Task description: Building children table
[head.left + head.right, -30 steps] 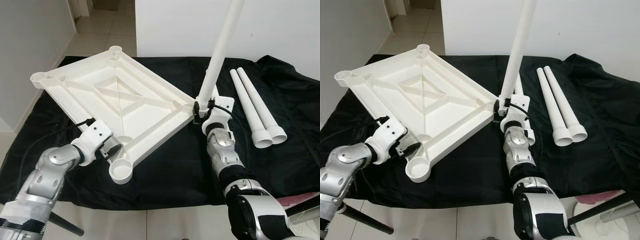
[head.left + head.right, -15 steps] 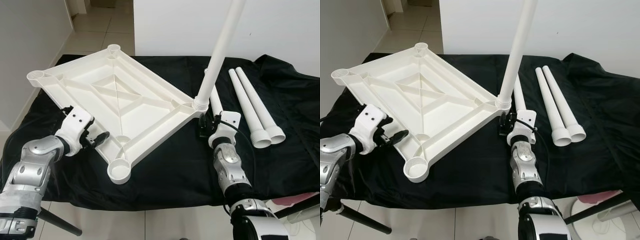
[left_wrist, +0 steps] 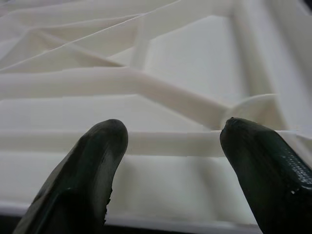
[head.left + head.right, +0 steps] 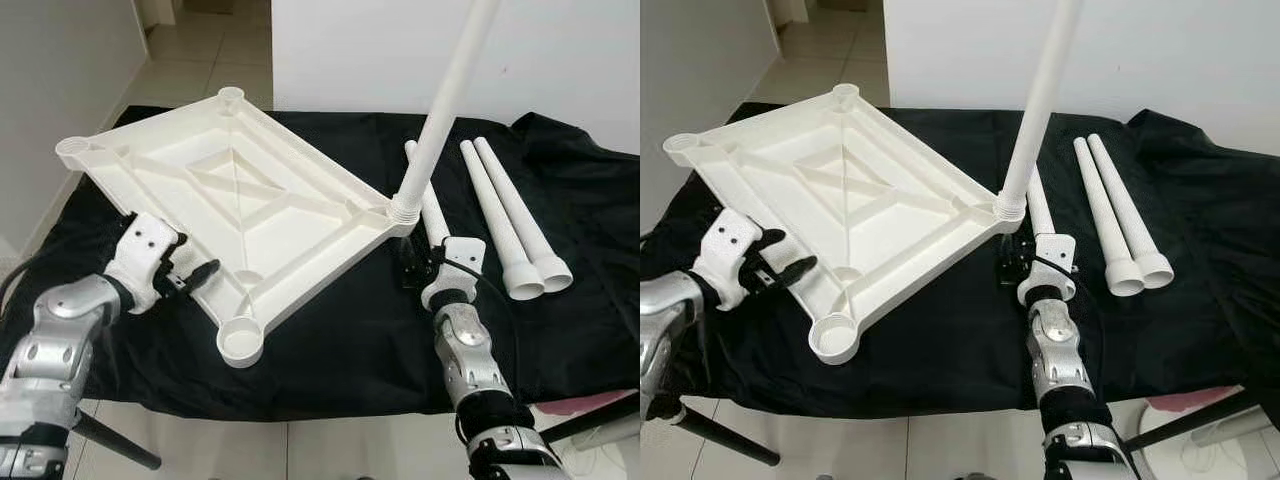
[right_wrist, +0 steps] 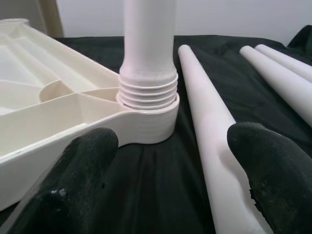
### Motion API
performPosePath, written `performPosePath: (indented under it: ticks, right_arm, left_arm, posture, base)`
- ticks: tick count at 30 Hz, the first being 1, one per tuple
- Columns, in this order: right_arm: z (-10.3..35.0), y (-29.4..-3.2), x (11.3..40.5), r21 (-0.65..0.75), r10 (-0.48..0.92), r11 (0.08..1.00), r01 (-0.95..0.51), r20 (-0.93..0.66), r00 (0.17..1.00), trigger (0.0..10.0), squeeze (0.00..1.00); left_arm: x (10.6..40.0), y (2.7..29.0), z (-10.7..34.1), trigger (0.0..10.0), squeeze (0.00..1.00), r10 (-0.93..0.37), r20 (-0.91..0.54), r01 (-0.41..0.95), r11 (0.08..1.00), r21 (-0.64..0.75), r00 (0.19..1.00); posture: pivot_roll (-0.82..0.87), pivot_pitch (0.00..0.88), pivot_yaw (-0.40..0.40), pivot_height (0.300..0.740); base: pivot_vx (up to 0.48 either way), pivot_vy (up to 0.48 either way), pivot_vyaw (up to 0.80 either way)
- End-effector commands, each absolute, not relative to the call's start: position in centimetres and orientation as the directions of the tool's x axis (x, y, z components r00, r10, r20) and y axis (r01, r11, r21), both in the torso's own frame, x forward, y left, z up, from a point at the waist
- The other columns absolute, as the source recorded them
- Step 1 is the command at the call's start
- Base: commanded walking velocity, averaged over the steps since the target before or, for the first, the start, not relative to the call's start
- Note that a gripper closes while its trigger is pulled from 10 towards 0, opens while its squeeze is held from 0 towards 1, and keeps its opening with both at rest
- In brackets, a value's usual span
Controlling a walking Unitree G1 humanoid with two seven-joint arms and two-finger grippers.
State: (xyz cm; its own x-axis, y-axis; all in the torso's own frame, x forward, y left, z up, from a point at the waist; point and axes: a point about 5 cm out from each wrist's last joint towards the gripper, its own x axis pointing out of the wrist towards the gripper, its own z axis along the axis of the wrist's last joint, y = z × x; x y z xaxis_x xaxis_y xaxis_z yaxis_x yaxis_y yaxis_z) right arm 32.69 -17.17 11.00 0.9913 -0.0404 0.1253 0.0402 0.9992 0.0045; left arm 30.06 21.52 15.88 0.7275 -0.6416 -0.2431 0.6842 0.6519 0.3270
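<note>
while the big white table top [image 4: 230,205] lies upside down on the black cloth [image 4: 330,340], its ribs and round corner holes face up. the black cloth covers the whole work place under the table top and hangs over the near edge. one long white leg [image 4: 445,100] stands up from the corner of the table top that is on the robot's right, and its ridged end sits in the round hole there, with some ridges showing above the hole. a second white leg [image 4: 428,205] lies flat on the cloth just beside that corner. two more white legs [image 4: 510,215] lie side by side on the cloth, farther from the table top on the same side, with their wide ends toward the robot. the left gripper [image 4: 195,277] is at the near long edge of the table top, close to the empty corner hole nearest the robot, and its two black fingers [image 3: 95,165] are spread apart with nothing between them. the right gripper [image 4: 410,268] is low on the cloth just below the corner with the standing leg, and its fingers [image 5: 78,175] are spread wide too, holding nothing.
</note>
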Motion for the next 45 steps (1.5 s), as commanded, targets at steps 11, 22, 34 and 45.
performPosePath:
  ticks: [11, 22, 34, 45]
  right_arm:
    - [8.9, -17.8, 30.9, -0.049, 0.023, 0.999, -0.022, 0.034, 0.999, 10.0, 0.00]
    - [8.5, -18.2, 30.3, -0.061, 0.024, 0.998, -0.023, 0.014, 1.000, 10.0, 0.00]
    - [9.5, -18.2, 30.1, -0.042, 0.039, 0.998, -0.037, 0.061, 0.997, 10.0, 0.00]
    - [9.4, -18.4, 29.9, -0.044, 0.024, 0.999, -0.022, 0.058, 0.998, 10.0, 0.00]
  left_arm:
    - [28.2, 22.0, 15.1, 10.0, 0.00, -0.834, -0.357, 0.906, 0.372, 0.200, 0.421]
    - [28.0, 23.7, 14.5, 10.0, 0.00, -0.813, -0.455, 0.930, 0.289, 0.225, 0.363]
    - [27.4, 22.8, 14.2, 10.0, 0.00, -0.827, -0.509, 0.959, 0.120, 0.255, 0.239]
    - [27.1, 24.1, 12.9, 10.0, 0.00, -0.751, -0.639, 0.968, 0.003, 0.250, 0.167]
  posture:
    - [0.05, 0.026, -0.060, 0.740]
    - [0.04, 0.023, -0.055, 0.740]
    - [0.03, 0.015, -0.045, 0.740]
    - [0.03, 0.018, -0.031, 0.740]
  base:
    - [0.000, 0.000, 0.00]
    - [0.000, 0.000, 0.00]
    - [0.000, 0.000, 0.00]
    - [0.000, 0.000, 0.00]
